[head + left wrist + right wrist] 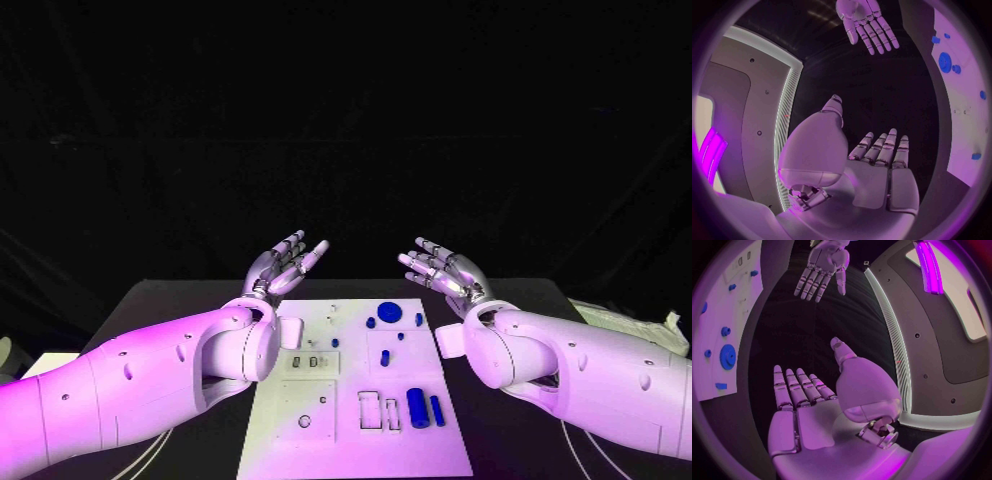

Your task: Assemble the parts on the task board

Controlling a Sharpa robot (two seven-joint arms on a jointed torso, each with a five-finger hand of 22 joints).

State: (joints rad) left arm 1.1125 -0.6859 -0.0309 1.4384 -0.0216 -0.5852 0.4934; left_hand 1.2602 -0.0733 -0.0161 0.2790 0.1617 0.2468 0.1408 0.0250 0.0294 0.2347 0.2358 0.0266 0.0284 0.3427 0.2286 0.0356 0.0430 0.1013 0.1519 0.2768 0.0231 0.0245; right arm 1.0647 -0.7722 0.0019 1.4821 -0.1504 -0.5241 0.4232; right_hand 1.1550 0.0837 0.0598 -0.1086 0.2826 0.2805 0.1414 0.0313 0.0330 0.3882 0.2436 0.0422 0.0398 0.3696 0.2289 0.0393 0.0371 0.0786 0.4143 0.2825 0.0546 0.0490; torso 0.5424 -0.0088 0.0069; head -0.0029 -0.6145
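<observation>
Both raised above the far end of the table, left hand (283, 262) and right hand (446, 272) spread wide and gripping nothing, with the white task board (361, 440) flat between the arms and blue parts (417, 407) scattered across it.

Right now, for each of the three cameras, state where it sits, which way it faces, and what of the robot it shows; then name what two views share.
Head view: on the robot's head, looking down at the task board; both arms, left hand and right hand raised open above its far end.
Left wrist view: behind the left hand, facing along its palm; the right hand lies opposite.
Right wrist view: behind the right hand; the left hand lies opposite.
Shared: both wrist views catch the board and its large blue round part.
</observation>
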